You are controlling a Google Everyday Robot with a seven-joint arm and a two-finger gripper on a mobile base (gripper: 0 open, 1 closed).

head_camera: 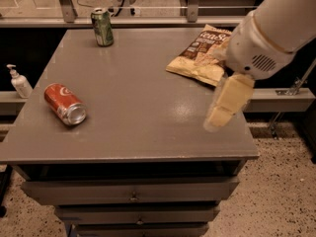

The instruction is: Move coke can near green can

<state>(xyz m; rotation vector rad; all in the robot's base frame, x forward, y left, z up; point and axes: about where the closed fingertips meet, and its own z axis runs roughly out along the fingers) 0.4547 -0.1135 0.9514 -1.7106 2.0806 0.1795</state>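
The coke can [64, 104] is red with white script and lies on its side near the left edge of the grey table [143, 127], silver end toward the front. The green can [102, 27] stands upright at the table's back left corner. My gripper [218, 118] hangs from the white arm [271, 28] over the right side of the table, far to the right of both cans. It holds nothing that I can see.
A brown chip bag [197, 60] lies at the back right of the table, partly behind my arm. A white pump bottle [19, 82] stands on a ledge left of the table. Drawers [133, 196] are under the tabletop.
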